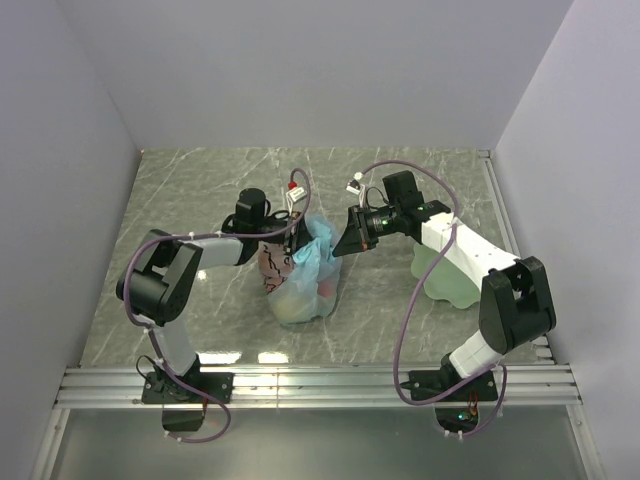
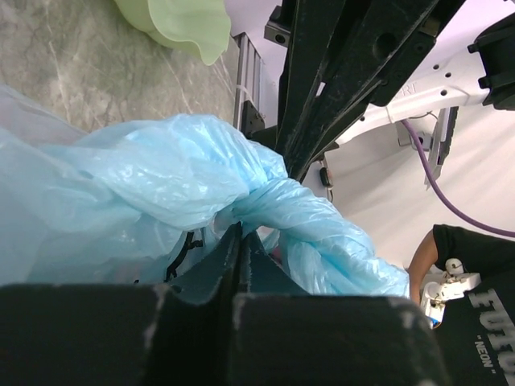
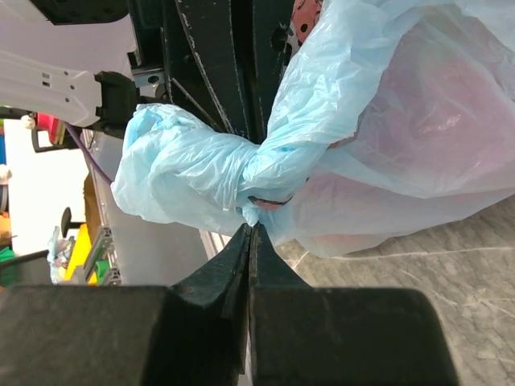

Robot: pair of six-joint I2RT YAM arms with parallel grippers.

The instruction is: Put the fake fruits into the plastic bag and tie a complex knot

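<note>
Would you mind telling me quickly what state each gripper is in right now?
Left gripper: jaws closed, pinching the plastic bag at its bunched top.
Right gripper: jaws closed, pinching the same bag's twisted blue handle.

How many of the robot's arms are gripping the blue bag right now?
2. The left arm's fingers pinch the bunched top of the bag from the left; the right arm's fingers pinch it from the right.
</note>
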